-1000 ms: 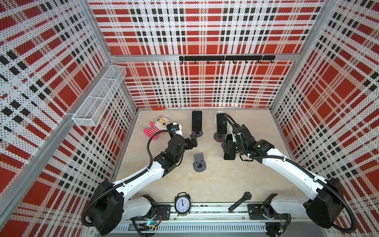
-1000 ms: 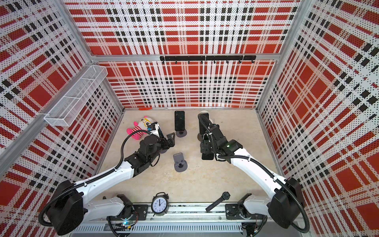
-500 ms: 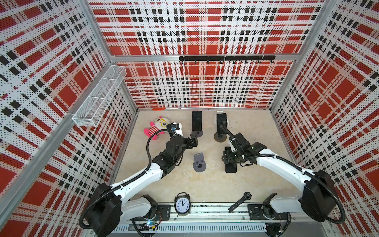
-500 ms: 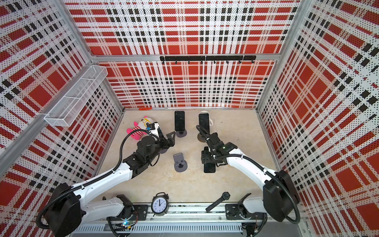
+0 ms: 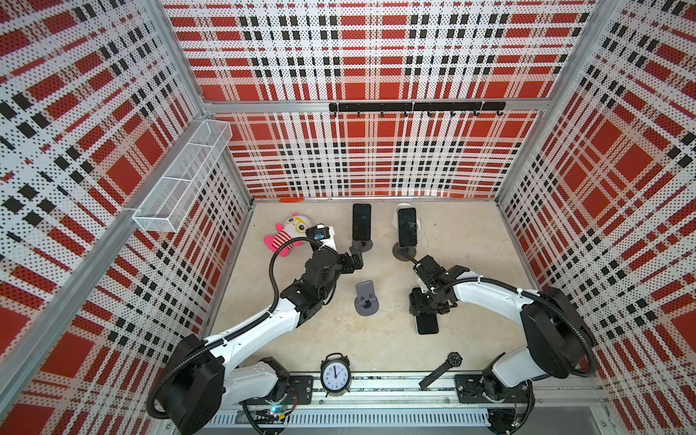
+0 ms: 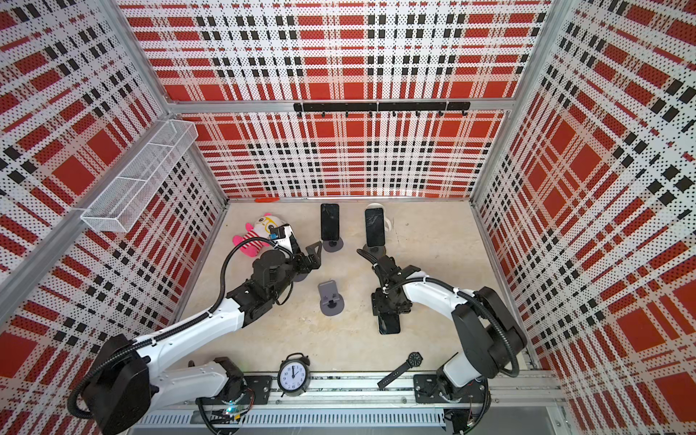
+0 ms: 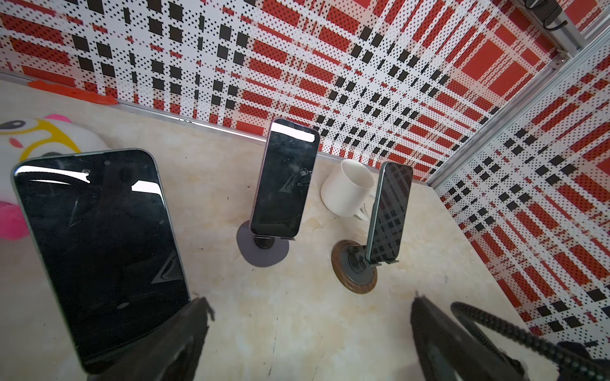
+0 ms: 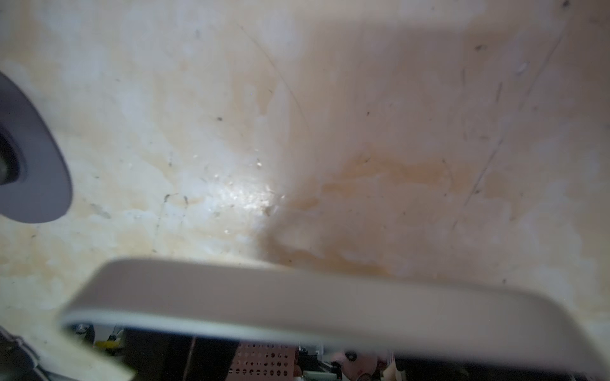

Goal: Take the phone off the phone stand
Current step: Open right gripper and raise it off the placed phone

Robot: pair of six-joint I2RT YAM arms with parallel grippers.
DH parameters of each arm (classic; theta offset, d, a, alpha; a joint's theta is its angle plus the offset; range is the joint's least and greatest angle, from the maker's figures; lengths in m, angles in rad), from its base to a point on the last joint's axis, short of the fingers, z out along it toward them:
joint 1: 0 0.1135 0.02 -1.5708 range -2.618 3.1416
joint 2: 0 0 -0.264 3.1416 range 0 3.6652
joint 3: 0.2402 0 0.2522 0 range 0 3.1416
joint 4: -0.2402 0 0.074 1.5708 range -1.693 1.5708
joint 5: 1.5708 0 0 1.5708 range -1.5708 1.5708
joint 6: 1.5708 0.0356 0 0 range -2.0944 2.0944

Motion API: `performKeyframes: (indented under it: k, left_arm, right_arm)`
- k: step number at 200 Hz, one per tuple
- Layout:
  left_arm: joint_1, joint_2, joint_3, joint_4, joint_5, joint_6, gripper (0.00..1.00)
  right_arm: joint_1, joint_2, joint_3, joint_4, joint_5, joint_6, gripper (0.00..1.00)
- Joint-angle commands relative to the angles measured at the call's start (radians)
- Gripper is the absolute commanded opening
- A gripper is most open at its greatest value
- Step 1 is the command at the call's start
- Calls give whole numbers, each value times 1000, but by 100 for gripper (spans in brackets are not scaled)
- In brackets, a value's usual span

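Observation:
My right gripper (image 5: 427, 306) is shut on a dark phone (image 5: 427, 324), holding it flat and low over the beige table on the right. The right wrist view shows that phone's pale edge (image 8: 297, 297) across the frame, close to the table. An empty grey phone stand (image 5: 366, 299) sits to its left. Two more phones stand upright at the back, one (image 5: 361, 222) on a grey stand and one (image 5: 406, 226) on a wood-rimmed stand (image 7: 355, 270). My left gripper (image 5: 356, 256) hangs open with nothing between its fingers. A third upright phone (image 7: 99, 247) is close beside it.
A white mug (image 7: 346, 191) stands behind the wood-rimmed stand. A pink plush toy (image 5: 286, 235) lies at the back left. An alarm clock (image 5: 335, 374) and a wristwatch (image 5: 442, 367) sit at the front edge. A wire basket (image 5: 180, 180) hangs on the left wall.
My right gripper has carried the phone away from the back stands toward the front and lowered it, turning it flat. The left arm has not moved.

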Motion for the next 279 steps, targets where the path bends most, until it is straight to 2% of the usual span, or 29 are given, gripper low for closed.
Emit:
performKeyframes:
  k: [1,80,129,154,279]
  left_arm:
    - [0,-8,-15,21,-21,23,98]
    - [9,-10,-38,33,-24,29,98]
    - [14,-14,-64,57,-18,29,98]
    - [15,-20,-65,49,-13,35,98]
    - [16,-75,-109,69,-48,45,98]
  right_arm:
    - [-4,28,4,4,21,-18,70]
    - [-3,101,54,-69,80,0,76]
    - [-1,111,64,-49,87,8,79]
    - [5,113,57,-32,84,47,79]
    - [48,150,68,-46,149,78,79]
